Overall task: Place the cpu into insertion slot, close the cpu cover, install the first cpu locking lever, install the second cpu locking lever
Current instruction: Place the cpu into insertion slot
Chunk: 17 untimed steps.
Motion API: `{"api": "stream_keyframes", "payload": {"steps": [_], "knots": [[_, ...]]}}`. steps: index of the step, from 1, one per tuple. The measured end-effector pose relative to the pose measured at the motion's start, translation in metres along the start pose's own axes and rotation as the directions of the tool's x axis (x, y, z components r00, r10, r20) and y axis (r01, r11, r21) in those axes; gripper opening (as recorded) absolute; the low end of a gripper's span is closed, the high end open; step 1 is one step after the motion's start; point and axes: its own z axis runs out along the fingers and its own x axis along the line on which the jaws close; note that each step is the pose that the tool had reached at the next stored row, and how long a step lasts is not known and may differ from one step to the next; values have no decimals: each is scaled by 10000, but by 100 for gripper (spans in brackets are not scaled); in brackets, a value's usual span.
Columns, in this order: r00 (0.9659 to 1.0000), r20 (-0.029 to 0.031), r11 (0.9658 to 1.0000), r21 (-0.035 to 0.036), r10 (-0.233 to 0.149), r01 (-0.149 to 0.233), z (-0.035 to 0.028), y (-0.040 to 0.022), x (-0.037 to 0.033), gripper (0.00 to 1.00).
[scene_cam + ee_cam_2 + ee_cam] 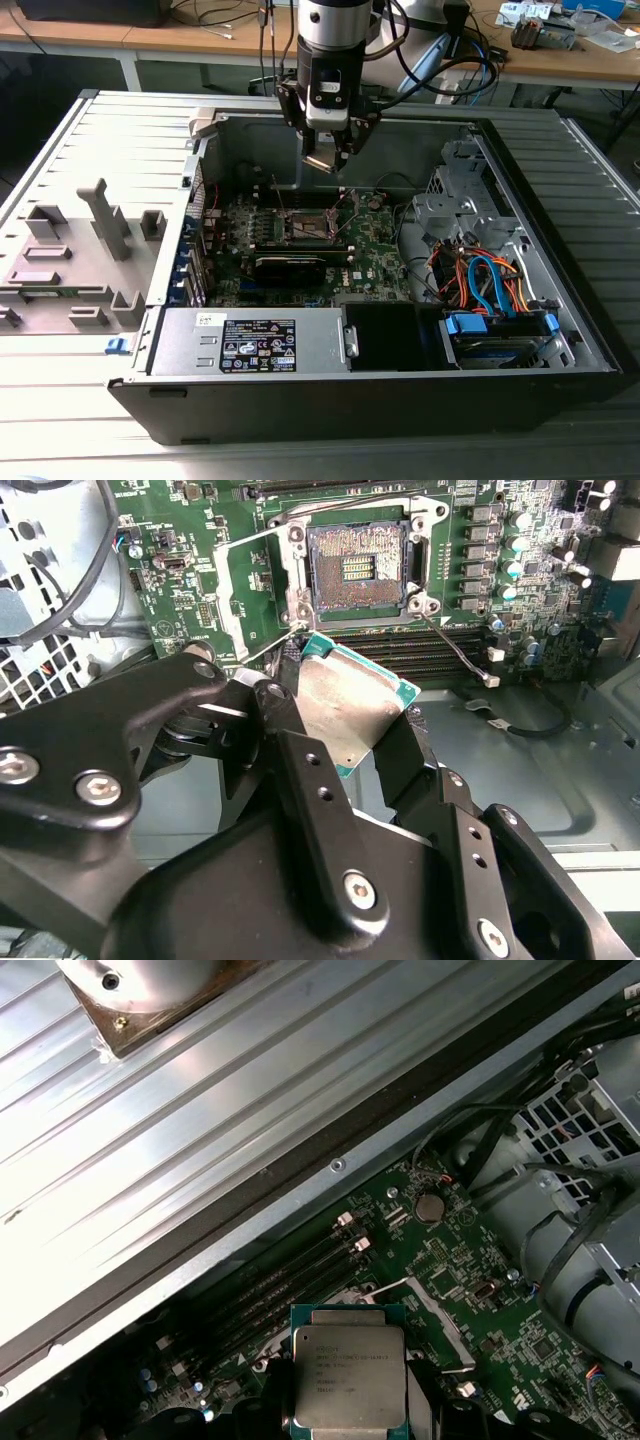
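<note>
Over motherboard (pixel 385 250) centre, high inside case: my gripper (pixel 325 160) jaws clamped on cpu (pixel 345 705), chip tilted. Insertion slot (pixel 357 570) open, bare, below and ahead of chip, well apart.

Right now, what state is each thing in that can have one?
end effector, shut on the cpu
cpu, gripped by its edges and held in the air, not yet in the insertion slot
insertion slot, empty, contact field exposed
computer case, lying on its side, open at the top
</note>
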Motion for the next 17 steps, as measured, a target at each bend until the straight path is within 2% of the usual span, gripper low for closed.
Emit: {"api": "stream_keyframes", "payload": {"steps": [17], "knots": [[10000,8,10000,-1,93,-93,2,0,0,54]]}}
